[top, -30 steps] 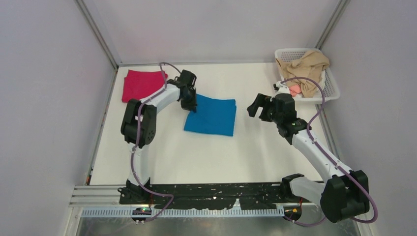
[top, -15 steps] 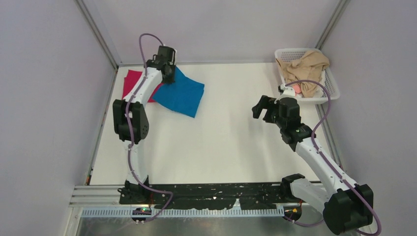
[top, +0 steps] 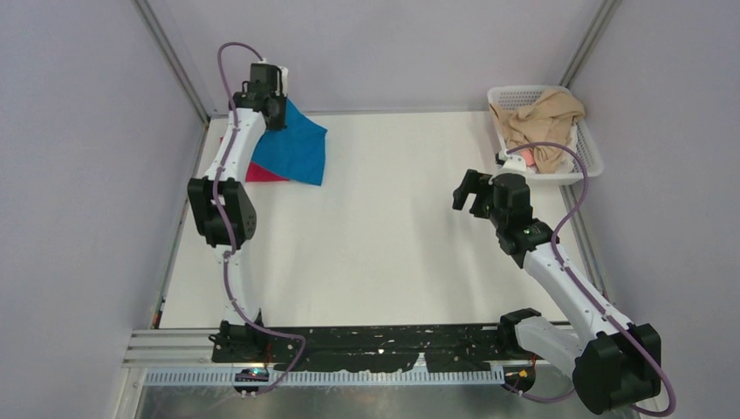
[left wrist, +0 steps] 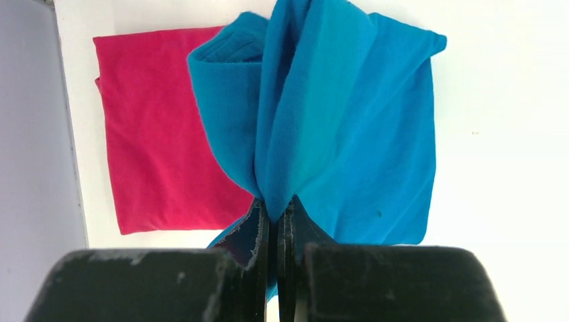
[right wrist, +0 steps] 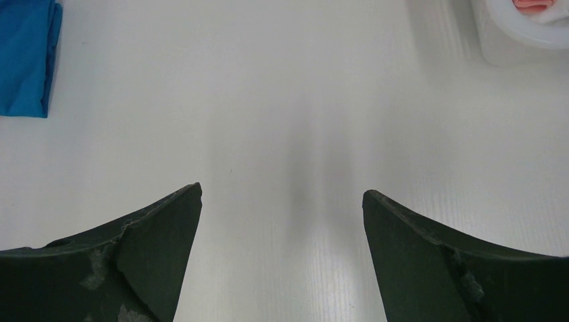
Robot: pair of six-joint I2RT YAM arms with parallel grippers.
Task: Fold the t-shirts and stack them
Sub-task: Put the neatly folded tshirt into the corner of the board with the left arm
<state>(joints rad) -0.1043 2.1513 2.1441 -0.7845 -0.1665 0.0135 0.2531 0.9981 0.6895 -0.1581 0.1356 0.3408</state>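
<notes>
From overhead, the left arm reaches to the far left corner of the white worktop (top: 393, 253), where the left pincer (top: 276, 112) holds up a bright blue t-shirt (top: 301, 150) by one edge. The cloth drapes down and covers part of a crimson t-shirt (top: 262, 172) lying flat beneath it, with some red showing at the near side. The right pincer (top: 467, 190) hovers over bare worktop on the right, well apart from both shirts and near a white basket (top: 586, 166) holding crumpled beige cloth (top: 541, 122). The left wrist view shows the jaws of that pincer clamped together on a bunched ridge of blue fabric, which fans away in loose folds. The crimson shirt lies neatly folded to its left, partly overlapped by the blue. The right wrist view shows the other pincer's jaws spread wide and holding nothing, with plain worktop between them, a corner of blue at the far left and the basket at the far right. This looks like the stacking step. The next move likely calls for lowering the blue shirt squarely onto the crimson one and smoothing out the bunching before letting go.
</notes>
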